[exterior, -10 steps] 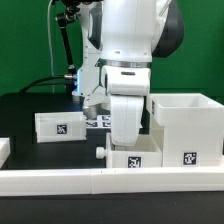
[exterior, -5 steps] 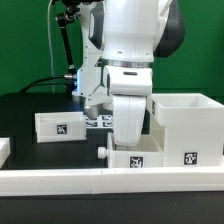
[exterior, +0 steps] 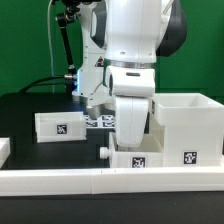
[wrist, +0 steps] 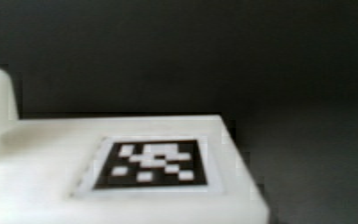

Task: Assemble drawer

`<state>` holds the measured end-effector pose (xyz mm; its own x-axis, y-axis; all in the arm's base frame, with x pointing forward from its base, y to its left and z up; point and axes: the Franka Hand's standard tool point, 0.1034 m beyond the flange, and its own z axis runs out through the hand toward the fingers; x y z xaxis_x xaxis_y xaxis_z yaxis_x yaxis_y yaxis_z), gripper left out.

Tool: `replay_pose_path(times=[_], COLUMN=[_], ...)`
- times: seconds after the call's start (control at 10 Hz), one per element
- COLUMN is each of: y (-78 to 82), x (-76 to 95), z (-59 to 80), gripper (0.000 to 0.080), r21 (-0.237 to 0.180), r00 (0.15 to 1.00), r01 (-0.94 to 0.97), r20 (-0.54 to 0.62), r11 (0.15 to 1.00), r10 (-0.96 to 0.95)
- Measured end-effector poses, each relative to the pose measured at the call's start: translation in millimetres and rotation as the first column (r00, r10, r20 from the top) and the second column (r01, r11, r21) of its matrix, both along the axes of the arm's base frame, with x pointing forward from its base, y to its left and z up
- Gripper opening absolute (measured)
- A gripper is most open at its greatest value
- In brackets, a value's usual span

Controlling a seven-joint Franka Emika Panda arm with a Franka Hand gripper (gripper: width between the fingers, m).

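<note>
**Clerk:** Drawer kit, location of parts?

**Checker:** The casing [exterior: 186, 128] stands at the right of the frame, open side up, on the black bench [exterior: 20, 112]. One tray [exterior: 60, 126] sits mid-left, its long axis across the frame. The second tray [exterior: 135, 158] is at lower centre, its knob [exterior: 103, 152] pointing to the exterior view's left, its top masked by the arm [exterior: 130, 50].

**Clerk:** And the pincer [exterior: 131, 140]?

**Checker:** Its fingertips are hidden, so I cannot tell its grip. The wrist view shows only a blurred tag [wrist: 153, 163] on white plastic.

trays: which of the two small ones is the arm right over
The front tray, knob pointing to the exterior view's left, beside the casing; the arm hangs over it. The other tray stands apart, toward that view's left.
</note>
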<state>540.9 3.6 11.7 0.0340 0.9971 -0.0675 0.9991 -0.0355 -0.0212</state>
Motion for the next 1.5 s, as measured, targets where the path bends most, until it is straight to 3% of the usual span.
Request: replay_pose_path(times=[0.5,0.9,1.5], y=[-3.0,8.0,7.3], x=[-0.1,2.2,3.2], z=[-0.5,-1.4,-2.1], gripper=[0.0041,0.0041,0.0041], r21=[0.000,0.003,0.007], r00=[1.000,1.000,0.999], r01=[0.010,0.018,0.035], r20=[0.000,0.008,0.028], r11=[1.000,1.000,0.999], r10=[-0.010,-0.018,-0.035])
